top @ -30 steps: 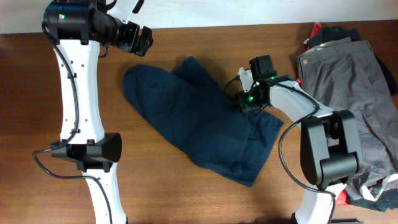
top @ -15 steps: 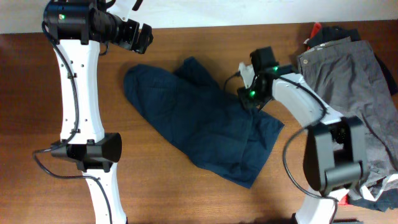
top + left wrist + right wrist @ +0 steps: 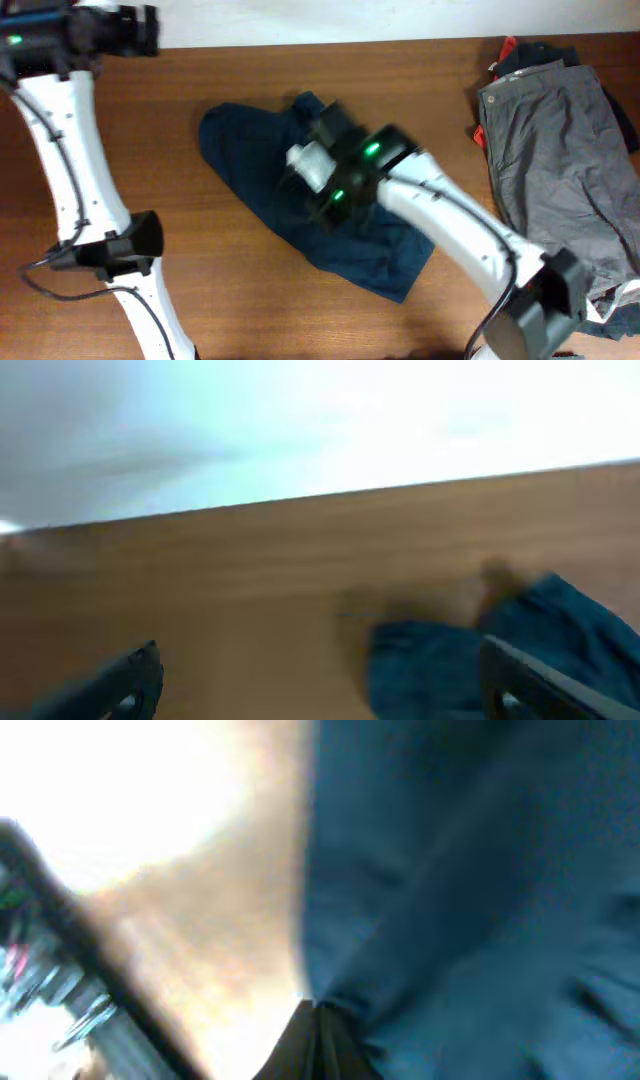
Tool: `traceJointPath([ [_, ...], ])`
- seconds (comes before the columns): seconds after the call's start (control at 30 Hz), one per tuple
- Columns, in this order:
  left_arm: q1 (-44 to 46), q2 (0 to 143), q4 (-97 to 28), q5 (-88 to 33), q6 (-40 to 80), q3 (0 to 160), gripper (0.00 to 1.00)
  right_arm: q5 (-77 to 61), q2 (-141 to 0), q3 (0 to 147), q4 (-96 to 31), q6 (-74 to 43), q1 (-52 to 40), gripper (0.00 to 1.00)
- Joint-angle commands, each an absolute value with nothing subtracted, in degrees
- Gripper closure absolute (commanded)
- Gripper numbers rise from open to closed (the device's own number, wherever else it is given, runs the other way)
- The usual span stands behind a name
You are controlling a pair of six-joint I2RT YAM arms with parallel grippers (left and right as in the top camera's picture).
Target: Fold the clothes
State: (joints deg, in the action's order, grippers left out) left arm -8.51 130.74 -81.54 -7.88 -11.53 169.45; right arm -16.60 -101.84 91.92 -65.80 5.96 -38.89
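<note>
The dark navy shorts [image 3: 245,150] lie spread across the middle of the wooden table. My right gripper [image 3: 318,192] is above their middle, motion-blurred. In the right wrist view its fingers [image 3: 320,1025] are shut together on a pinched fold of the navy shorts [image 3: 470,870], which stretch away from the fingertips. My left gripper [image 3: 140,28] is at the far left back of the table, away from the cloth. In the left wrist view its fingers [image 3: 325,685] are wide open and empty, with a shorts leg [image 3: 450,660] ahead on the right.
Grey trousers [image 3: 560,150] lie in a pile at the right side, on top of red and black garments [image 3: 512,52]. Bare wooden table [image 3: 180,250] surrounds the shorts. A white wall runs along the back edge.
My right gripper has swept left from the shorts' right edge to over their middle, pulling cloth with it. My left arm has swung left, away from the shorts.
</note>
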Motion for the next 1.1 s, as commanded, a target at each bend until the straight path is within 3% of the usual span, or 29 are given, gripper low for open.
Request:
traceJointPath([
  [0.0,-11.6,130.8,-82.0,-7.7,-9.7,170.5,0.01,-18.5,-100.7,92.5,-66.1,5.7,-48.4,0.96],
  [0.17,-13.1,130.8,-82.0,-7.7,-9.7,170.5,0.01,-18.3,-100.7,92.5,-64.7,5.7,-57.4,0.96],
  [0.63,-13.1,130.8,-82.0,-7.6,-9.7,170.5,0.01,-25.3,-100.7,97.2,-64.2,11.7,-67.6,0.96],
  [0.7,-13.1,130.8,-82.0,-7.5,-9.9,170.5,0.01,-25.1,-100.7,97.6,-64.4,12.1,-68.8,0.85],
  [0.8,-13.1,130.8,-82.0,-5.5,-9.9,170.5,0.01,-24.6,-100.6,98.2,-65.2,13.3,-70.2,0.45],
  [0.83,-13.1,130.8,-82.0,-4.5,-9.9,170.5,0.01,-23.3,-100.6,98.9,-66.0,13.3,-70.1,0.39],
  [1.07,-13.7,130.8,-82.1,-4.4,-9.9,170.5,0.01,-4.3,-98.6,101.7,-67.1,6.0,-63.7,0.31],
])
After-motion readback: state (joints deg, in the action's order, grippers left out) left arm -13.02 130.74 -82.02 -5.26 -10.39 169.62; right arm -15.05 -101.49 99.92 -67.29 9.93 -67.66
